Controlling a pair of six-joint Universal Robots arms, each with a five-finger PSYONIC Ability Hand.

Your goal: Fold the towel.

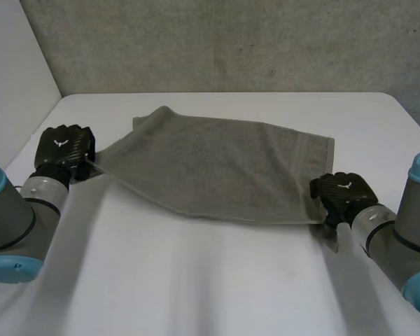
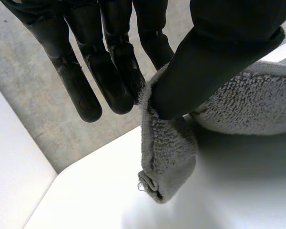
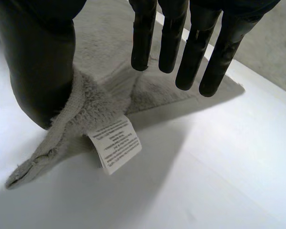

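A grey towel (image 1: 224,164) lies spread across the white table (image 1: 196,280), its left end drawn out to a point. My left hand (image 1: 64,148) is at that left corner. In the left wrist view its thumb (image 2: 219,52) and fingers (image 2: 119,81) pinch the towel corner (image 2: 167,157), which hangs a little above the table. My right hand (image 1: 344,192) is at the towel's near right corner. In the right wrist view its fingers (image 3: 181,43) are straight and held apart from the thumb (image 3: 38,71). The towel corner (image 3: 100,102) with a white label (image 3: 115,143) rests against that thumb.
A grey concrete wall (image 1: 231,42) rises behind the table's far edge. A white panel (image 1: 14,63) stands beyond the table's left side. Bare tabletop stretches between my two arms in front of the towel.
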